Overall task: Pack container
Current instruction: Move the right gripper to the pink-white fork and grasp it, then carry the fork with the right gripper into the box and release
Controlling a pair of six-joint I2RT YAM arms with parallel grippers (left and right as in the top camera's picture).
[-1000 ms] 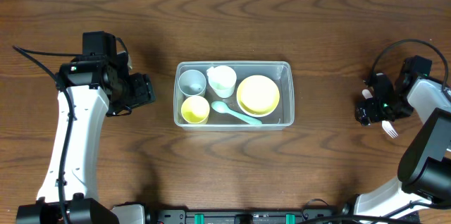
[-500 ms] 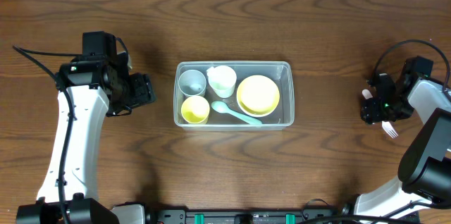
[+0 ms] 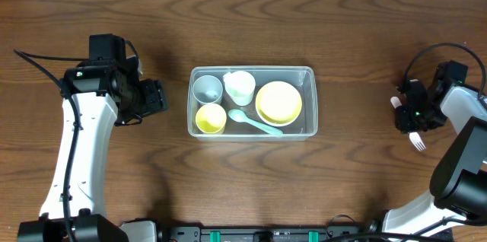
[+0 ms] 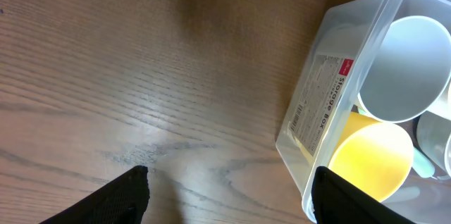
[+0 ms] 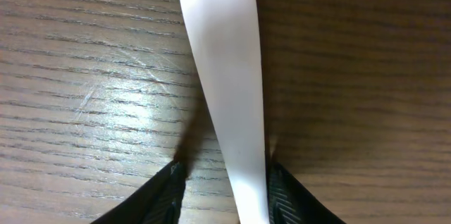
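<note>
Right pincer point(image 5: 227, 182) is drawn in about the handle of a white fork point(image 5: 222, 69) lying on the table point(image 5: 84, 76); whether it is firmly pinched cannot be told. Left pincer point(image 4: 232, 192) is held spread beside the container point(image 3: 308, 124), which stands mid-table, part-filled. Fork pick-up is judged in hand; full closure, lift and carriage to the container are called for next. Against a second earlier, the right jaws are narrower and the container is unmoved.
</note>
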